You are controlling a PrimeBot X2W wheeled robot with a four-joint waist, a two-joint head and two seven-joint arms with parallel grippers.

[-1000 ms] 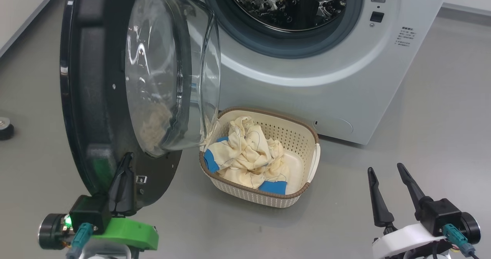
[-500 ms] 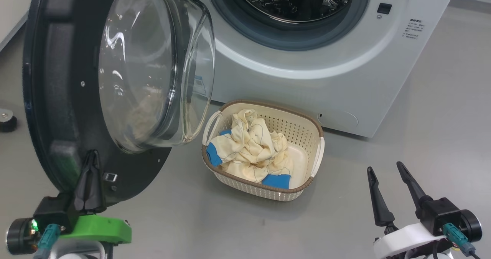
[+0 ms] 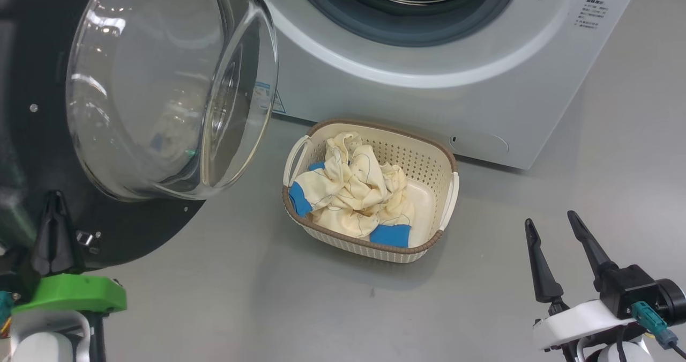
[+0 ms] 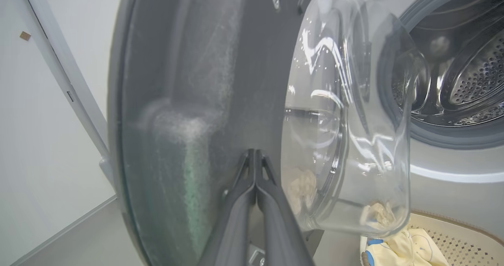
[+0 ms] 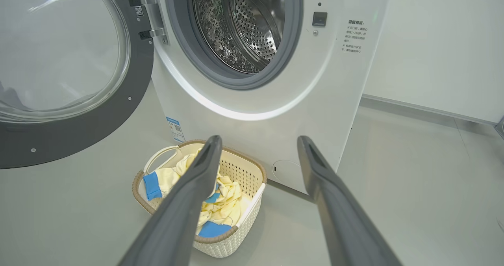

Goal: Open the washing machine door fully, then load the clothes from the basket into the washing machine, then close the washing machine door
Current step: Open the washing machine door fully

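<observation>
Grey smooth floor (image 3: pixel 214 308) runs under the whole scene, with a pale wall (image 5: pixel 433 41) behind in the right wrist view.

In the head view the washing machine door (image 3: pixel 161 83) fills the 10 o'clock area. It is swung wide open, with its clear glass bowl bulging toward the middle and its black rim around it. In the right wrist view the door hangs from a metal hinge (image 5: pixel 151 17) at the 9 o'clock side of the opening.

The washing machine (image 3: pixel 429 94) stands at 12 o'clock in the head view, a white front with a grey gasket (image 5: pixel 291 41) ringing the steel drum (image 5: pixel 244 29). A small blue sticker (image 5: pixel 175 128) sits low on its front.

The basket (image 3: pixel 353 244) stands on the floor at the centre of the head view, just in front of the machine and at 4 o'clock from the door's glass. The clothes (image 3: pixel 353 190) lie crumpled inside it, cream-yellow with blue cuffs, heaped toward its 9 o'clock side.

The left gripper (image 3: pixel 52 196) is at 8 o'clock, its two dark fingers pressed tight together and holding nothing. In the left wrist view their tips look to be against the dark inner face of the door, at the lower part of the rim beside a small metal latch (image 3: pixel 84 237).

The right gripper (image 3: pixel 551 217) waits at 4 o'clock, well apart from the basket, with its fingers spread wide and empty.
</observation>
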